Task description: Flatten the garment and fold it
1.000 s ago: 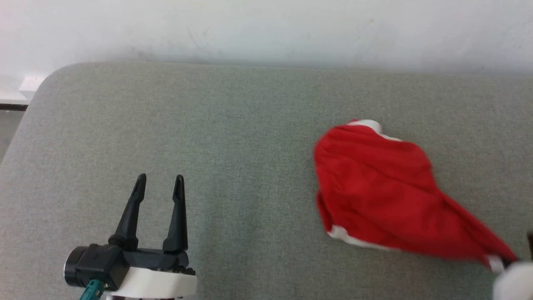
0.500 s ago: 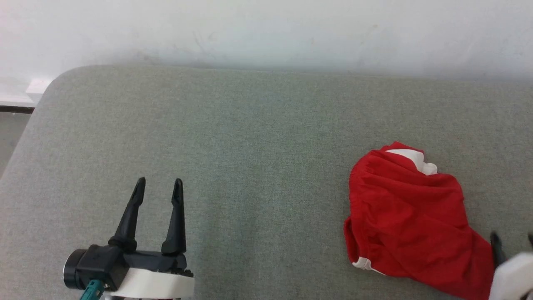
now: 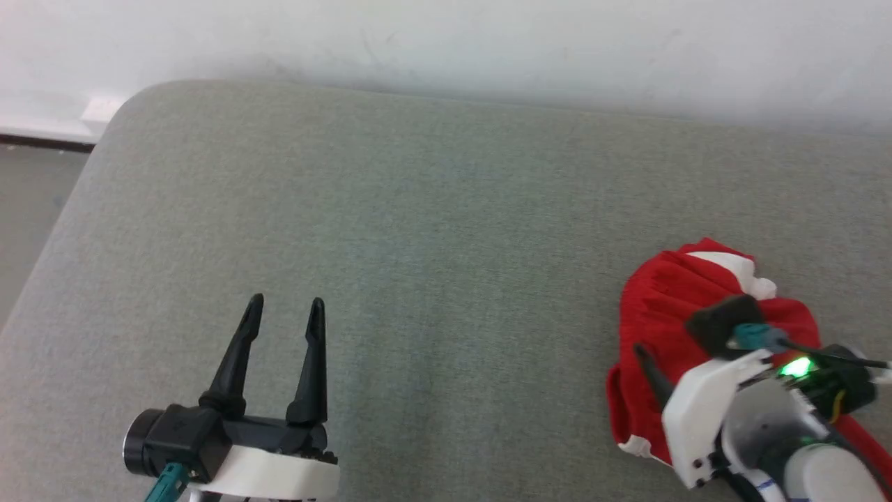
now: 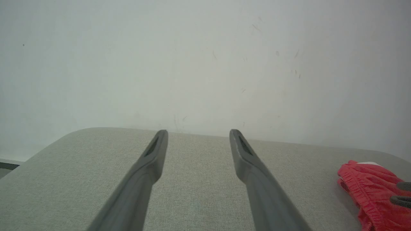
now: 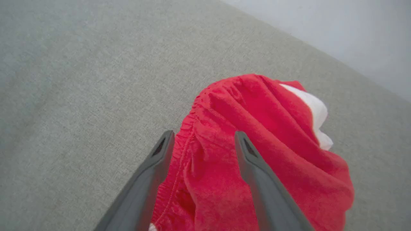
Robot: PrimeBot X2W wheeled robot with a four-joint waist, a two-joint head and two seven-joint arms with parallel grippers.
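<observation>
Two sets of jaws stand wide apart: left gripper (image 3: pixel 287 301) over the grey cushion (image 3: pixel 418 209), well apart from the crumpled shorts (image 3: pixel 662 307); right gripper (image 5: pixel 204 133) over them, fingers straddling the waistband.

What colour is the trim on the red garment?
White trim; best in the right wrist view.

Head camera looks forward and down from high over the grey upholstered surface (image 3: pixel 418 230), white wall (image 3: pixel 488 42) across its top edge; left wrist camera sits low, facing almost level along the left gripper (image 4: pixel 198 131) to that same wall; right wrist camera hangs close, tilted steeply down past the right gripper (image 5: pixel 204 133) onto the red shorts (image 5: pixel 257 144), shared by all three views, far right for the left wrist
</observation>
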